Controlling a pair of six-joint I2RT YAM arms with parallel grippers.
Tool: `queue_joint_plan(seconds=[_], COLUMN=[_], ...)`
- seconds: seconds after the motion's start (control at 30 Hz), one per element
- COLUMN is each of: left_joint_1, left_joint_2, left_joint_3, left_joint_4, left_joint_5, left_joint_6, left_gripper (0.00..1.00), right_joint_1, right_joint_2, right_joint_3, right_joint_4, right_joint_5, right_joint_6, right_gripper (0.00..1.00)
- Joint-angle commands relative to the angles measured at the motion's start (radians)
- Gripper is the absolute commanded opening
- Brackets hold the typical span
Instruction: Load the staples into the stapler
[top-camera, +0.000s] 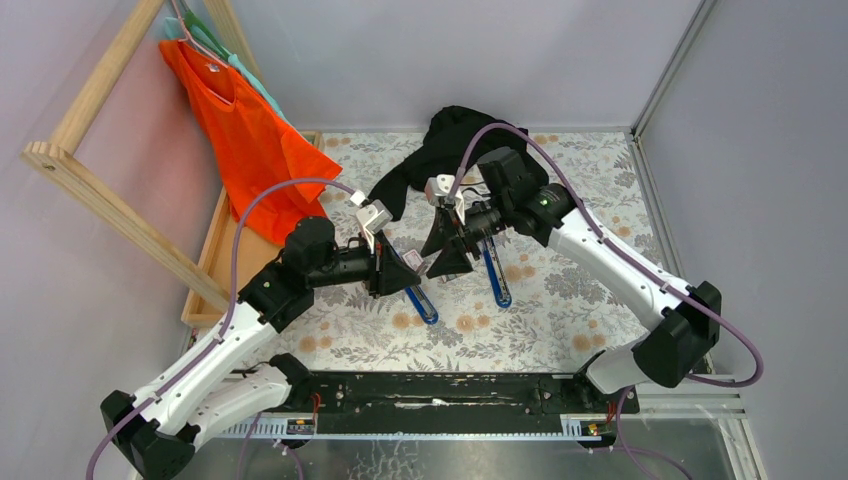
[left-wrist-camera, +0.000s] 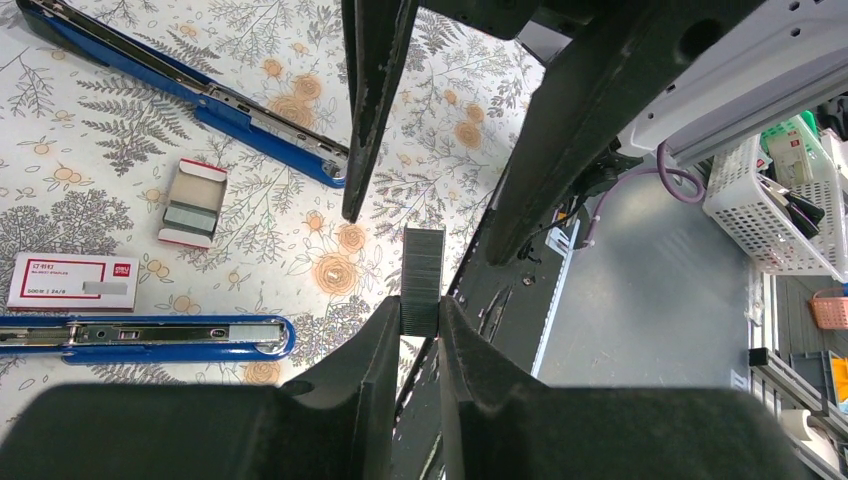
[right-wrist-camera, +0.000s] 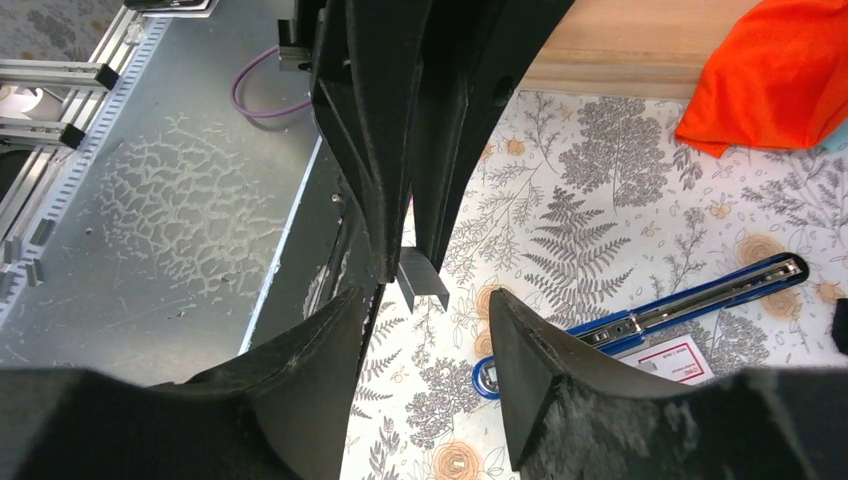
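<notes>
The left claw (left-wrist-camera: 420, 318) is pinched narrow on the lower end of a short strip of staples (left-wrist-camera: 422, 262). It holds the strip up in the air so that most of its length sticks out free, which looks like an offer to the other arm. The right claw (right-wrist-camera: 428, 303) stands roughly half open with the strip in line with its gap and touches nothing, so I judge this to be a hand-over, perhaps to get a grip better suited to laying the strip in. Below, on the flowered cloth (left-wrist-camera: 250, 255), the box (left-wrist-camera: 70, 282) and its open tray (left-wrist-camera: 192, 205) of spare staples lie just beside each other. They sit between the 2 spread blue staplers, whose rails face up, ready to be fed. The claws are matte black, wedge-shaped and grainy. The strip is grey metal, finely ribbed and U-shaped in section. The box is thin red-and-white card, and the staplers are long and slim with silver channels.
</notes>
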Motion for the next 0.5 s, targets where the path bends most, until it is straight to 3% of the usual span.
queue_joint_plan(seconds=[0.0, 0.47], left_joint_1=[-0.001, -0.001], left_joint_2=[-0.001, 0.001], left_joint_3=[0.032, 0.027], left_joint_4=[0.001, 0.002], left_joint_5=[0.026, 0.029], left_joint_6=[0.017, 0.020], left_gripper=[0.19, 0.19], right_joint_1=[0.009, 0.028], right_joint_2=[0.018, 0.040], right_joint_3=[0.055, 0.077], right_joint_4=[-0.028, -0.057], right_joint_5=[-0.033, -0.037], right_joint_6=[-0.020, -0.025], right_gripper=[0.55, 0.47])
